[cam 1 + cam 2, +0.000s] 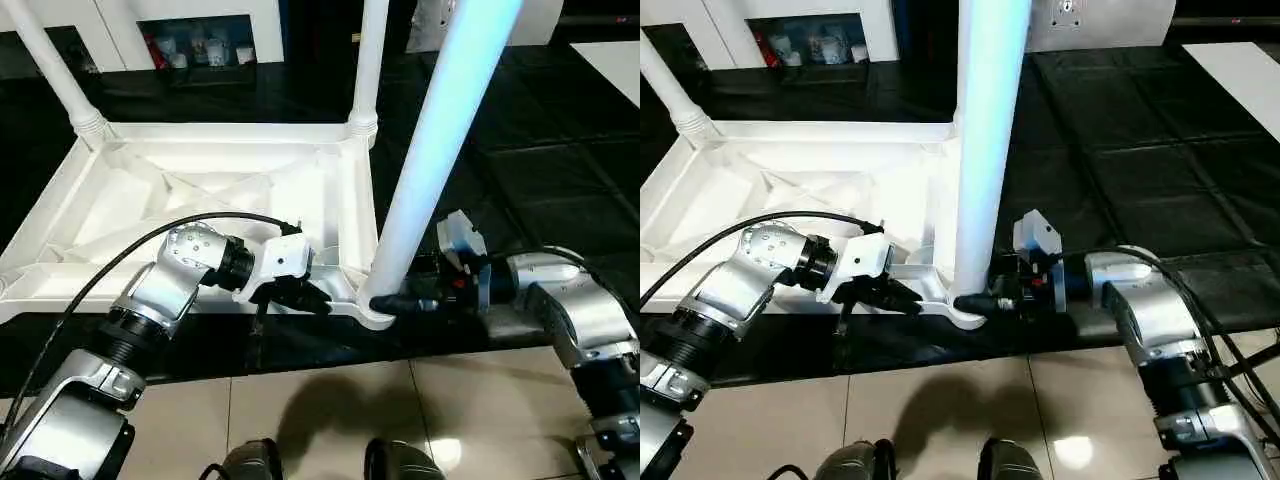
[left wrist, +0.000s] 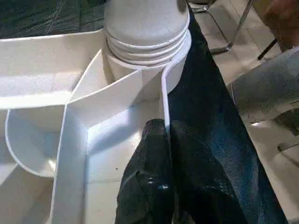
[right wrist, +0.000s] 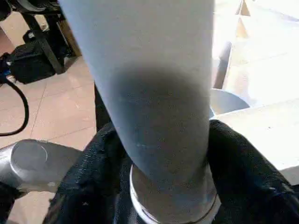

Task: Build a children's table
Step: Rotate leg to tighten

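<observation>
Three upright legs (image 1: 430,150) ring the upturned table top (image 1: 130,215), its ribs crowding the near corner, while black worktop (image 1: 540,160) lies open to the right.

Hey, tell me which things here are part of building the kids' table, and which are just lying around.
Part of the job:
- white tabletop, upside down
- near leg
- two far legs

Lying about:
- shelf with small items
- black table cover

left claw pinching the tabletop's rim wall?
Yes, in the left wrist view the left claw is shut on the tabletop's thin rim wall, one black finger each side.
</observation>
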### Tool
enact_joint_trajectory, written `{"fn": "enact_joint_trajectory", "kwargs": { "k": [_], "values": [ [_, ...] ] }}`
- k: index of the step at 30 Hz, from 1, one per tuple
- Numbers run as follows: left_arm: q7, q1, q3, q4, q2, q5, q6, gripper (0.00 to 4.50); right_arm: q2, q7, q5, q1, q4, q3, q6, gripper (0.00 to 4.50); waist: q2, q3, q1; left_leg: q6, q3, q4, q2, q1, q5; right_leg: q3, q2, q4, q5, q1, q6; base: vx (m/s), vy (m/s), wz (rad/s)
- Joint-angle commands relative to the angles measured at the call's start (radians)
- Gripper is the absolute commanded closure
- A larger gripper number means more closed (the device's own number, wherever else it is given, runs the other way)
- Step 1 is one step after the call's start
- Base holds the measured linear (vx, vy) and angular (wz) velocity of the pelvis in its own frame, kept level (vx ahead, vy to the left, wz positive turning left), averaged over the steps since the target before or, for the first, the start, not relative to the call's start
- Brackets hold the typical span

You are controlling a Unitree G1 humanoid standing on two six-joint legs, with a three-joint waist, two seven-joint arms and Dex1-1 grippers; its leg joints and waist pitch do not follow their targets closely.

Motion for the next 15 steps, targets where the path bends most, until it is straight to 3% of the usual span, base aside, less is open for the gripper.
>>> {"fn": "enact_joint_trajectory", "kwargs": {
  "k": [1,7,13,15],
  "values": [
    [-0.019,-0.007,-0.036,0.03,0.01,0.031,-0.013,4.5,-0.012,0.05,-0.002,0.005,0.0,0.03,-0.011,2.04,-0.02,-0.079,-0.006,0.139,-0.01,-0.06,0.049,0.013,-0.091,0.054,-0.079,-0.072,-0.177,0.063,-0.247,0.0,0.0,0.0],
    [0.001,-0.004,-0.021,0.033,0.004,0.027,0.008,4.5,-0.006,0.053,0.005,0.018,-0.022,0.037,-0.002,2.43,-0.02,-0.078,-0.006,0.137,-0.009,-0.061,0.05,0.013,-0.095,0.055,-0.079,-0.073,-0.183,0.062,-0.248,0.0,0.0,0.0],
    [0.107,0.01,0.028,-0.012,-0.041,-0.002,0.131,4.5,0.04,-0.079,0.037,0.093,-0.12,0.021,0.104,2.48,-0.021,-0.077,0.0,0.129,-0.01,-0.064,0.053,0.015,-0.097,0.056,-0.08,-0.076,-0.202,0.06,-0.244,0.0,0.0,0.0],
    [0.135,0.017,0.036,-0.03,-0.049,-0.001,0.157,4.5,0.063,-0.153,0.016,0.113,-0.144,0.022,0.128,2.49,-0.021,-0.072,-0.003,0.113,-0.011,-0.068,0.051,0.017,-0.13,0.055,-0.081,-0.083,-0.269,0.056,-0.229,0.0,0.0,0.0]
  ]
}}
